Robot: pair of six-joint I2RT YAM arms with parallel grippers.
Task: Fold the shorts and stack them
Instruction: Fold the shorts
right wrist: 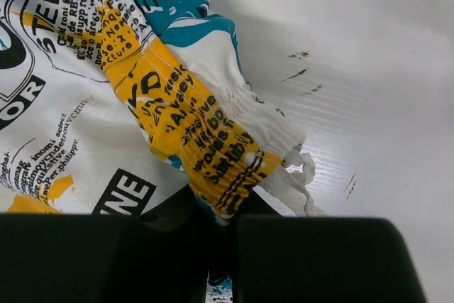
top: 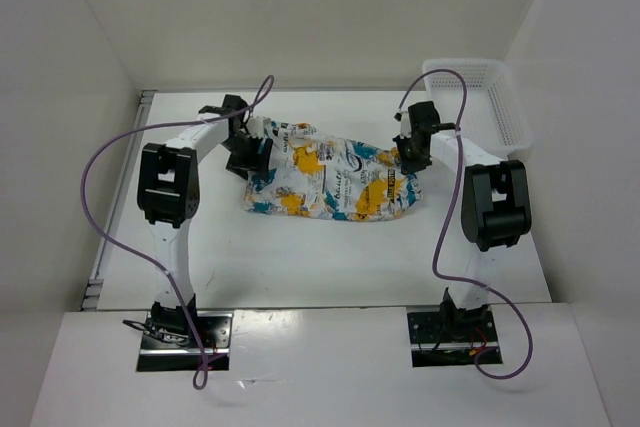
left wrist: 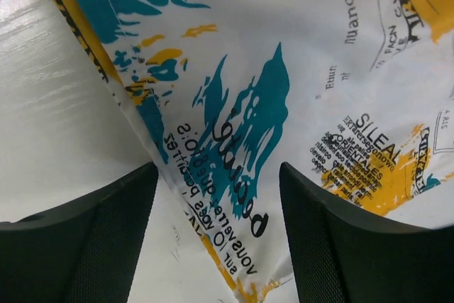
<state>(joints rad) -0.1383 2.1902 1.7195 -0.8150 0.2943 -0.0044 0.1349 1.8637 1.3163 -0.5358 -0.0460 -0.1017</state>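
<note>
The printed shorts (top: 330,179) lie spread across the middle of the table, white with teal, yellow and black print. My left gripper (top: 250,152) is at their left end; in the left wrist view its fingers (left wrist: 92,239) stand wide apart with a hem corner of the shorts (left wrist: 234,140) between them, not pinched. My right gripper (top: 412,152) is at their right end; in the right wrist view it (right wrist: 223,225) is shut on the gathered yellow waistband (right wrist: 191,133), with a white drawstring end (right wrist: 294,179) hanging beside it.
A white mesh basket (top: 480,97) stands at the back right by the right wall. White walls close in the table on the left, back and right. Purple cables loop over both arms.
</note>
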